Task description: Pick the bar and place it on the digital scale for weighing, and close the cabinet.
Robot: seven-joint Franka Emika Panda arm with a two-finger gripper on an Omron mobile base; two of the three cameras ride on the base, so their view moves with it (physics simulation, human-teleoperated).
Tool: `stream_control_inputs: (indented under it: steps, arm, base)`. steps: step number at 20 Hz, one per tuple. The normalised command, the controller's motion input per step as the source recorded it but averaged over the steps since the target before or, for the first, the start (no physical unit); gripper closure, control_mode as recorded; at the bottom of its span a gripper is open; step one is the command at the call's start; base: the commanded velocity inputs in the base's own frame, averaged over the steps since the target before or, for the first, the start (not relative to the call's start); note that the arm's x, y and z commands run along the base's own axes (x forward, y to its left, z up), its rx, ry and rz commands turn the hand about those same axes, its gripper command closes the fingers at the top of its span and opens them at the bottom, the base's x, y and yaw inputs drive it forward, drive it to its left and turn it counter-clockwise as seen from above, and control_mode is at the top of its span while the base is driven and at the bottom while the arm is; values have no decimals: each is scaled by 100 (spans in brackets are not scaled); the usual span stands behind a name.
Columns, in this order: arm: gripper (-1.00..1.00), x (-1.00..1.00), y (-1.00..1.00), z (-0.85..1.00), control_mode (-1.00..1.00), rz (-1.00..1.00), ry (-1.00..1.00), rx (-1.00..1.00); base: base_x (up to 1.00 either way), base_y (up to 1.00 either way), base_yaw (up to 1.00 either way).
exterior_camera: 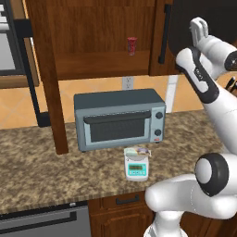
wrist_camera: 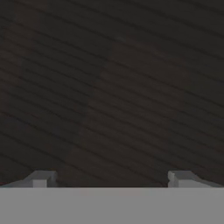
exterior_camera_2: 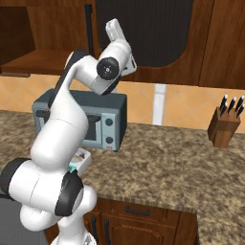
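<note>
The bar (exterior_camera: pixel 137 151) lies on top of the digital scale (exterior_camera: pixel 137 169), which stands on the counter in front of the toaster oven. In the right base view the scale (exterior_camera_2: pixel 82 161) peeks out from behind my arm. The dark-brown cabinet (exterior_camera: pixel 92 41) has its left door (exterior_camera: pixel 48 83) swung out edge-on, showing the shelf inside. Its right door (exterior_camera_2: pixel 143 33) has a dark arched panel and a black bar handle (exterior_camera: pixel 162 37). My gripper (exterior_camera: pixel 199 28) (exterior_camera_2: pixel 114 28) is raised against that dark panel. In the hand view the gripper (wrist_camera: pixel 111 179) is open, with dark wood grain close ahead and nothing between the fingertips (wrist_camera: pixel 41 178).
A grey-blue toaster oven (exterior_camera: pixel 120 118) sits at the back of the granite counter (exterior_camera: pixel 37 162). A red can (exterior_camera: pixel 132 45) stands on the cabinet shelf. A knife block (exterior_camera_2: pixel 224 127) is at the far right. Low drawers (exterior_camera_2: pixel 139 210) run under the counter edge.
</note>
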Motion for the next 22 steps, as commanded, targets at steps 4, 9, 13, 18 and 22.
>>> stream_control_inputs:
  steps: [4, 9, 13, 18, 22]
  arm:
    - [-100, 100, 0, -81, -100, 10, 0, 3]
    - [-100, -21, 9, -26, -100, 1, -10, 0]
    - [-100, -100, 41, 7, -100, 0, -23, -2]
    - [-100, -100, 98, 4, -100, 3, -19, -19]
    - [-100, -100, 100, 0, -100, 4, -8, 3]
  base:
    - [0, 0, 0]
    - [0, 0, 0]
    - [0, 0, 0]
    - [0, 0, 0]
    - [0, 0, 0]
